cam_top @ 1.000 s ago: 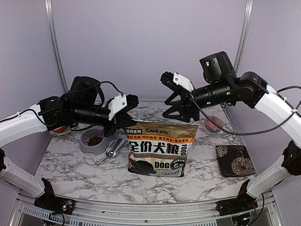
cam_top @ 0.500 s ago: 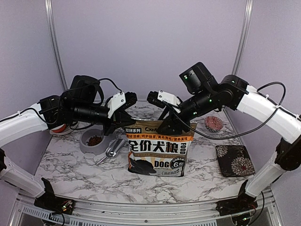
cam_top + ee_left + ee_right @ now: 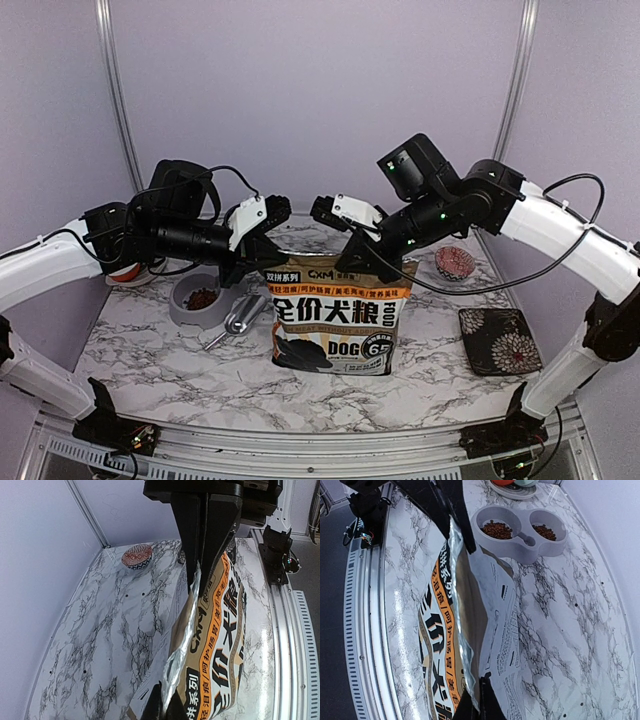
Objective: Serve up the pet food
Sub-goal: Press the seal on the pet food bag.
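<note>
The printed dog-food bag (image 3: 338, 315) stands upright mid-table with its top pressed shut. My left gripper (image 3: 262, 260) is shut on the bag's top left corner, and my right gripper (image 3: 395, 268) is shut on the middle of the top rim. In the left wrist view the left gripper (image 3: 162, 707) pinches the silver-lined rim of the bag (image 3: 220, 630). The right wrist view shows the right gripper (image 3: 479, 702) pinching the rim of the bag (image 3: 440, 630) near the middle. Pet food (image 3: 496, 529) lies in both wells of a grey double bowl (image 3: 520, 547), left of the bag (image 3: 203, 298).
A metal scoop (image 3: 238, 318) lies between the grey bowl and the bag. A red-patterned small bowl (image 3: 454, 262) sits at the back right, and a dark floral square plate (image 3: 498, 340) lies right of the bag. A plate (image 3: 125, 275) sits far left under the left arm.
My right arm swung left and down to the middle of the bag's top and its jaws closed on the rim. The left arm kept its grip and did not move.
</note>
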### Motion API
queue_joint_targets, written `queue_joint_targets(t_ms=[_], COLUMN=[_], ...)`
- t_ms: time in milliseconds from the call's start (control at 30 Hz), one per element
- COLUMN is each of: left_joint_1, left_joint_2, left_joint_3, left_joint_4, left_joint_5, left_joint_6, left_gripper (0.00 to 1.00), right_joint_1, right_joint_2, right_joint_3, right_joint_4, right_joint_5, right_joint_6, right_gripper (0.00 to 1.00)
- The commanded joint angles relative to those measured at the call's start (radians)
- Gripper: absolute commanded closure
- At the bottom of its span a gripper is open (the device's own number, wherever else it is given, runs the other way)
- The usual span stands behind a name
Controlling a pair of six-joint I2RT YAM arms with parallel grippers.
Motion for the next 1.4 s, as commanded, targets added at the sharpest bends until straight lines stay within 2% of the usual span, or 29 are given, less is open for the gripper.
queue_joint_targets(t_ms=[0, 67, 133, 167, 367, 667, 900, 1000, 1200, 1233, 1367], left_joint_1=[0.032, 0.035, 0.036, 0.038, 0.040, 0.041, 0.044, 0.046, 0.052, 0.055, 0.074], left_joint_2=[-0.032, -0.032, -0.032, -0.031, -0.031, -0.030, -0.030, -0.032, -0.040, -0.045, -0.075], left_joint_3=[0.035, 0.036, 0.036, 0.038, 0.040, 0.041, 0.040, 0.040, 0.035, 0.030, 0.005], left_joint_4=[0.043, 0.044, 0.043, 0.044, 0.044, 0.044, 0.043, 0.044, 0.043, 0.043, 0.036], left_joint_5=[-0.007, 0.007, 0.013, 0.015, 0.024, 0.030, 0.030, 0.033, 0.051, 0.062, 0.113], left_joint_6=[-0.016, -0.019, -0.022, -0.023, -0.027, -0.031, -0.031, -0.033, -0.026, -0.021, 0.013], left_gripper=[1.00, 1.00, 1.00, 1.00, 1.00, 1.00, 1.00, 1.00, 1.00, 0.97, 0.72], right_joint_1=[0.006, 0.007, 0.007, 0.007, 0.016, 0.031, 0.036, 0.036, 0.037, 0.036, 0.037], right_joint_2=[-0.018, -0.022, -0.021, -0.019, 0.003, 0.036, 0.051, 0.050, 0.039, 0.036, 0.020], right_joint_3=[0.040, 0.045, 0.049, 0.049, 0.051, 0.064, 0.075, 0.070, 0.065, 0.064, 0.065], right_joint_4=[0.006, 0.012, 0.012, 0.013, 0.023, 0.067, 0.099, 0.108, 0.090, 0.087, 0.085], right_joint_5=[0.028, 0.028, 0.020, 0.010, -0.006, -0.025, -0.039, -0.035, -0.034, -0.035, -0.032], right_joint_6=[0.004, -0.001, -0.001, -0.003, -0.008, -0.017, -0.020, -0.020, -0.027, -0.029, -0.032], right_gripper=[1.00, 1.00, 0.73, 0.67, 0.64, 0.68, 0.86, 0.98, 1.00, 1.00, 1.00])
